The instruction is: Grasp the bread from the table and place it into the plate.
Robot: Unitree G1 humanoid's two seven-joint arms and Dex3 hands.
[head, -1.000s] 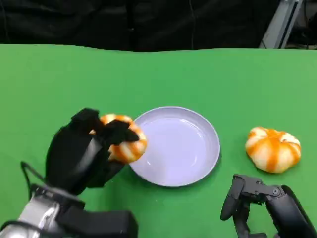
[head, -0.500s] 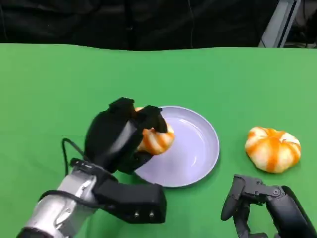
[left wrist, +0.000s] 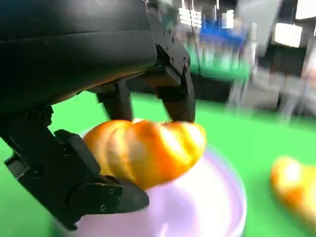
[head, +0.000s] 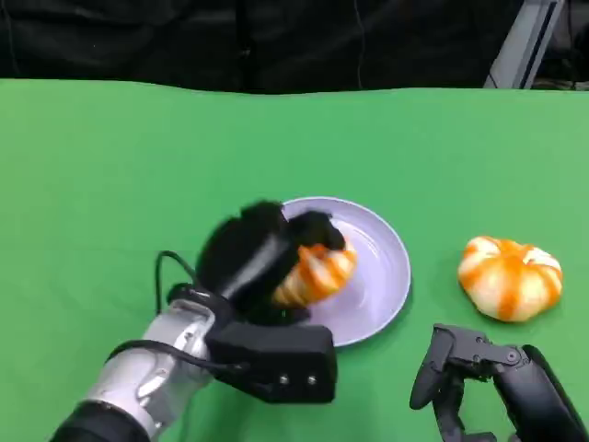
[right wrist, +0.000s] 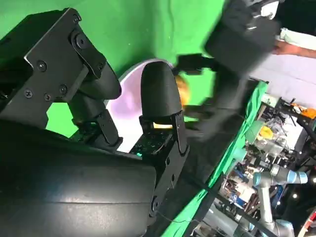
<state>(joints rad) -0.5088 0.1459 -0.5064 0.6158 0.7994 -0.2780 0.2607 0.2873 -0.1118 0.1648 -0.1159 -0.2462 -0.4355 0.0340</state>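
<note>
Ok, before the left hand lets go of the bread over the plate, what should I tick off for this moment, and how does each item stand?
1. Left hand grips the bread: ok, fingers wrap it above and below in the left wrist view.
2. Bread is over the plate: ok, it sits above the plate's left half.
3. Bread resting on the plate surface: cannot tell; the wrist view suggests a gap beneath it.
4. Landing spot in the plate is free: ok.
5. Right hand is out of the way: ok, low at the table's near edge, holding nothing.
6. Second bread lies apart from the plate: ok.
</note>
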